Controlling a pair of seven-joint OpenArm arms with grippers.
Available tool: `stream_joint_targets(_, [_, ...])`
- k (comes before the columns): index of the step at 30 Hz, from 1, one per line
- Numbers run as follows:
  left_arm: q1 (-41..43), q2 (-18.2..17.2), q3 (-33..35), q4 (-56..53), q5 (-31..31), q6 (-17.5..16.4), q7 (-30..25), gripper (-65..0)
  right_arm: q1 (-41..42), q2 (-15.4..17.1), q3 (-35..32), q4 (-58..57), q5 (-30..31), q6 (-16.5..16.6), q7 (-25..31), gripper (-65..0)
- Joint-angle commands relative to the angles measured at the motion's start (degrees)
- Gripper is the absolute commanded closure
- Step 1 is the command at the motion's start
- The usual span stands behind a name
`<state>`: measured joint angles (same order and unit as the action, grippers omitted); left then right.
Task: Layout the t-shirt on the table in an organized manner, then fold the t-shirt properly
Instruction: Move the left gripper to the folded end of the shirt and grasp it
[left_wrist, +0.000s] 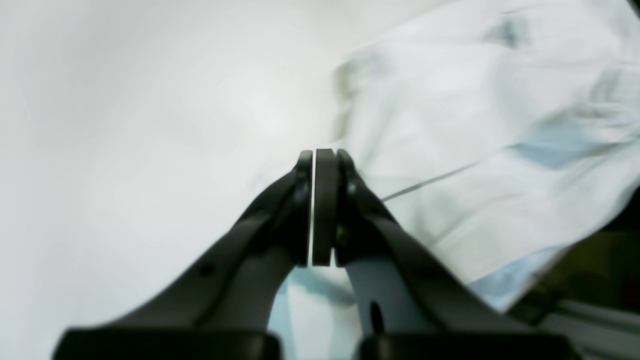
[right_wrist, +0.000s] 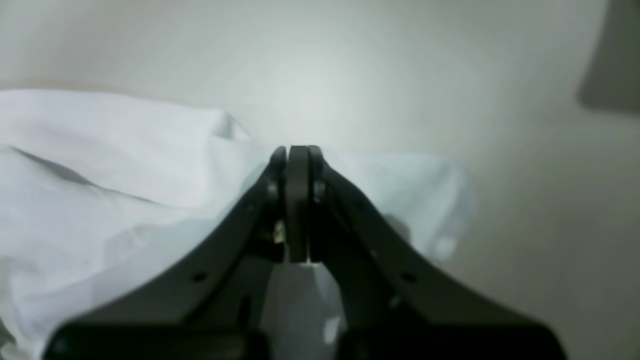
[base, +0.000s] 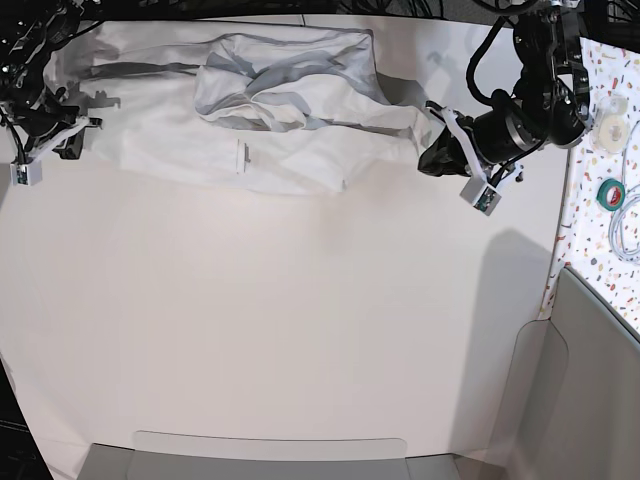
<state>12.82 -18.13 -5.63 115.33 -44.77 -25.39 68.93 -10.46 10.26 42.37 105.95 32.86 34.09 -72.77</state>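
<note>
We see the t-shirt (base: 270, 110) spread wrinkled along the table's (base: 300, 320) far edge, its middle bunched. Our left hand (base: 436, 160) is well above the table near the shirt's right end, pads together with no fabric between them. Our right hand (base: 72, 140) sits at the shirt's left end, closed above the cloth there.

No readable text, brand, number or sign is showing anywhere in these views. A small tag on the t-shirt (base: 240, 156) is appearing blank at this size.
</note>
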Motion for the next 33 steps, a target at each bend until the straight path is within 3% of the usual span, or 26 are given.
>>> stream_joint_targets(1, [0.50, -0.29, 0.05, 1.02, 0.42, -0.33, -0.84, -7.3, 0.74, 0.77, -0.22, 1.08, 0.41, 0.16, 0.82, 0.0])
stream_joint_targets(4, [2.08, -0.11, 0.05, 1.02, 2.27, -0.33, -0.84, -19.9, 0.83, 0.60, -0.74, 1.08, 0.41, 0.16, 0.90, 0.0])
stream_joint_targets(6, [2.17, 0.15, 0.05, 1.02, 2.36, -0.33, -0.84, -24.0, 0.92, 0.60, -0.74, 1.08, 0.41, 0.16, 0.90, 0.0])
stream_joint_targets(24, [-4.34, 0.15, 2.86, -11.72, 2.44, -0.33, -1.72, -23.3, -0.05, 0.60, -0.74, 0.99, 0.41, 0.16, 0.73, 0.0])
stream_joint_targets(33, [-3.98, -0.29, 2.33, -12.08, 2.44, -0.33, -2.86, -23.3, -0.22, 0.77, -0.66, 0.82, 0.32, 0.16, 0.73, 0.0])
